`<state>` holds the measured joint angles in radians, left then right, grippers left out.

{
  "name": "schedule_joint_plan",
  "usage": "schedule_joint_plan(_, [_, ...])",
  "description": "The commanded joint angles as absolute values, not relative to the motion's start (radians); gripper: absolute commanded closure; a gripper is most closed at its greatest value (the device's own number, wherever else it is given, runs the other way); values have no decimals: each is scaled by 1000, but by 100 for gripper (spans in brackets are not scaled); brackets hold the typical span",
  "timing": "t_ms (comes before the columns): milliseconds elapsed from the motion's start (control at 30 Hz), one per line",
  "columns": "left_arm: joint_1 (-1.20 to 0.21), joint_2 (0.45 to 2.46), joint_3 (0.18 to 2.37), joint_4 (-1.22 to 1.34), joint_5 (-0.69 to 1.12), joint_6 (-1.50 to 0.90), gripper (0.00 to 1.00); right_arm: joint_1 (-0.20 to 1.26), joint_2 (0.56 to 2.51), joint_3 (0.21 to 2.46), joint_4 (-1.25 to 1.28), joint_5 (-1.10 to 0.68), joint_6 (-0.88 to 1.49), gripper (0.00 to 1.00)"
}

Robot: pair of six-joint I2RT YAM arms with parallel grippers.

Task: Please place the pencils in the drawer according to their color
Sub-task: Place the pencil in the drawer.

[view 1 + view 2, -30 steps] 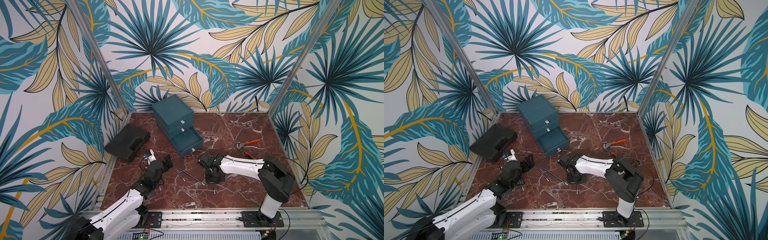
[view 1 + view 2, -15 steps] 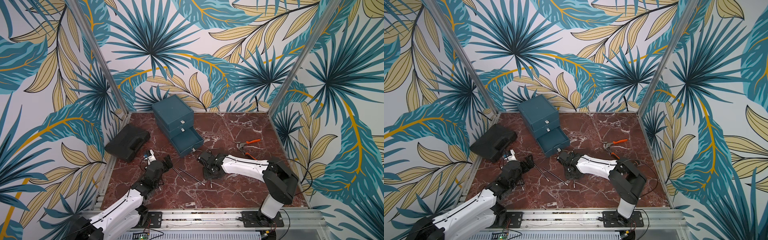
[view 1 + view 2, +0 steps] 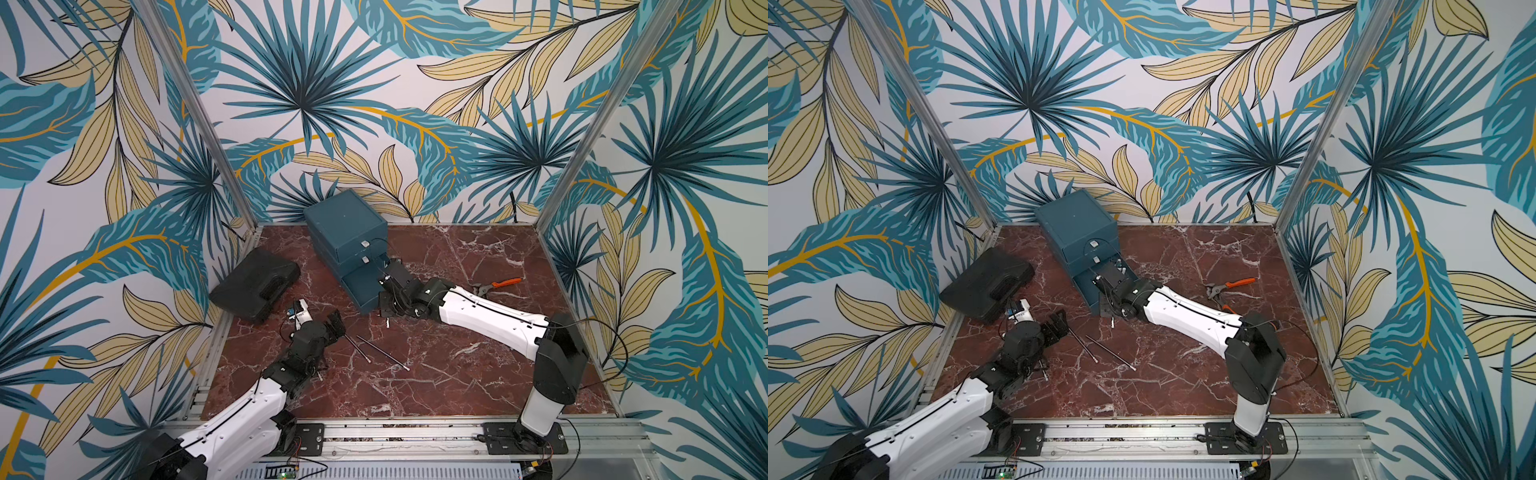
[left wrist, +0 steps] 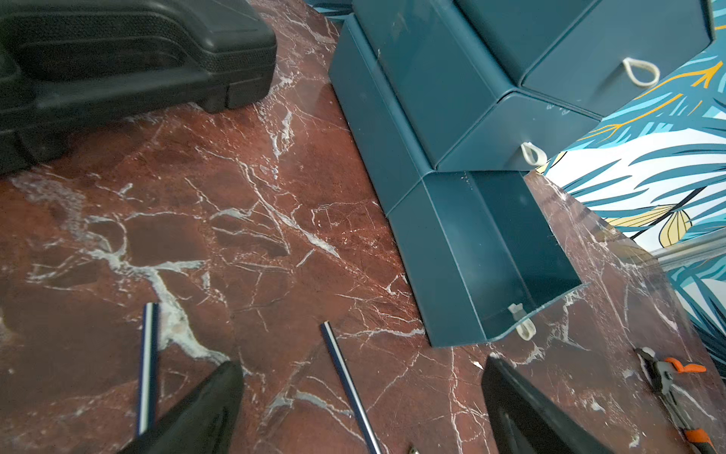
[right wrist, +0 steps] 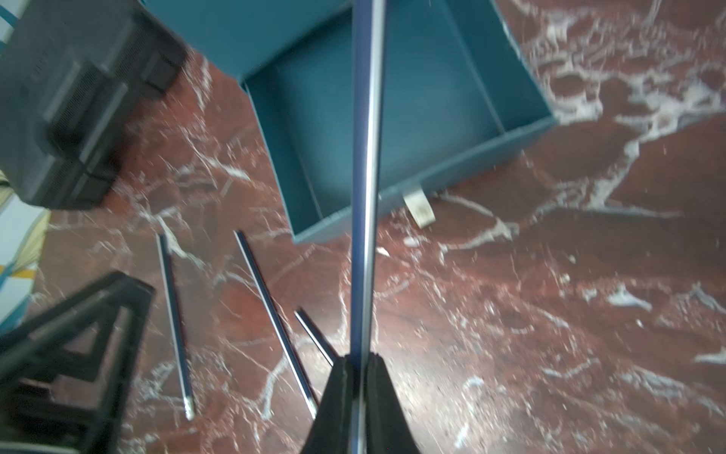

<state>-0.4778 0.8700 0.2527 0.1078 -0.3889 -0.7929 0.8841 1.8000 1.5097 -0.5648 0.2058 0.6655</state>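
One dark pencil is clamped in the right pincer at the empty-looking bottom drawer, three pencils are left on the tabletop, left pincer is spread wide.

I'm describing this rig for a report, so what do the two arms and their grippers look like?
Both arms match: the left arm and right arm have smooth white shells on the long links and black joints, with a thin black cable running along the white shell. The left gripper and right gripper are black, with tapered wedge-like fingers. No markings are legible.
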Motion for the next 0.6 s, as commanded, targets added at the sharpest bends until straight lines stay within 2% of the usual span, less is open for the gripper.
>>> schedule_joint_plan(0, [-473, 865, 247, 106, -397, -779, 0, 876, 1832, 1547, -533, 266, 678, 100])
schedule_joint_plan(567, [-473, 868, 242, 109, -402, -779, 0, 780, 1921, 1574, -290, 215, 820, 100])
